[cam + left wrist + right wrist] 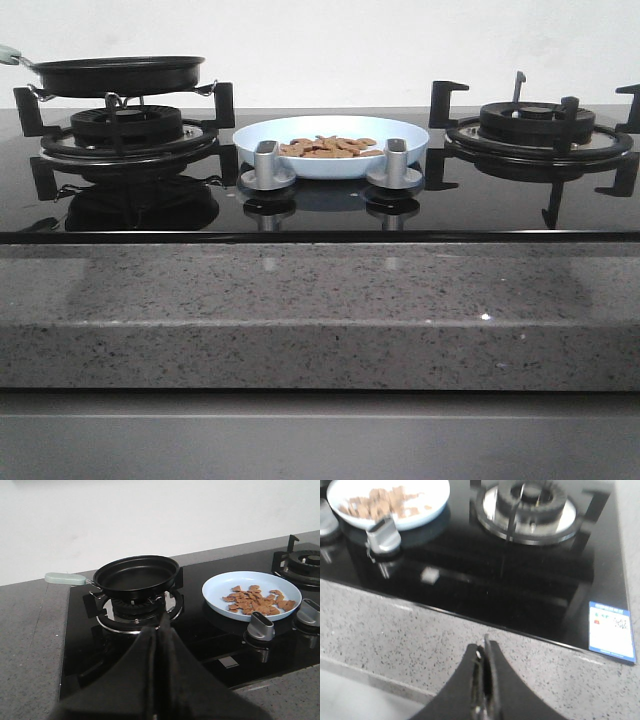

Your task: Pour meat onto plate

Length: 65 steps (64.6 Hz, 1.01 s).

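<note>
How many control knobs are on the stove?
2: both at the front centre of the hob, before the plate; left knob and right knob. None seems hidden.

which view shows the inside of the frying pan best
The left wrist view: it looks down into the frying pan on the left burner, showing its empty black interior. The front view sees only the pan's side at rim height. The right wrist view does not show it.
</note>
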{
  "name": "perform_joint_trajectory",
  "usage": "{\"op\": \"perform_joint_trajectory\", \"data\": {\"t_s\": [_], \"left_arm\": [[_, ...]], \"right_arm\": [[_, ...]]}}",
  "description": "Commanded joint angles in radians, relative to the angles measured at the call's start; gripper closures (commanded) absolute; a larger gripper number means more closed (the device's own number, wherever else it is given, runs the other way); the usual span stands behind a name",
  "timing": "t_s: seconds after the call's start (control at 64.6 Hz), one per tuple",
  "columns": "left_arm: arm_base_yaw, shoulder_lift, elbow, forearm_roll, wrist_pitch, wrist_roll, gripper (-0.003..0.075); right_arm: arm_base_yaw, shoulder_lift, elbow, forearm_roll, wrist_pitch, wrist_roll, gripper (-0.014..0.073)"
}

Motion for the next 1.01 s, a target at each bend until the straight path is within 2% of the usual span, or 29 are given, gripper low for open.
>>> {"op": "perform_joint_trajectory", "data": {"t_s": [0.0,0.062,0.186,0.991], "left_arm": [[-0.008,0.008,-0.025,-0.005,-0.076,-0.007,0.0741],[-0.008,0.008,-0.025,-0.005,-0.066,-0.007,0.0741],[-0.008,0.008,-0.025,-0.005,-0.057,-0.007,0.0741],[-0.003,-0.016,0.005,-0.005,-0.076,-0.007,0.0741]], "right_arm": [[-0.001,-0.078,0.024,0.014,-0.171,-0.003,0.0654],[-0.001,-0.127,0.04,0.014,-0.226,-0.003,0.0654],[-0.001,-0.184,0.04,0.014,-0.244,-0.003,0.0654],[-0.001,-0.187,0.04,0.014,-0.242,-0.003,0.0654]]}}
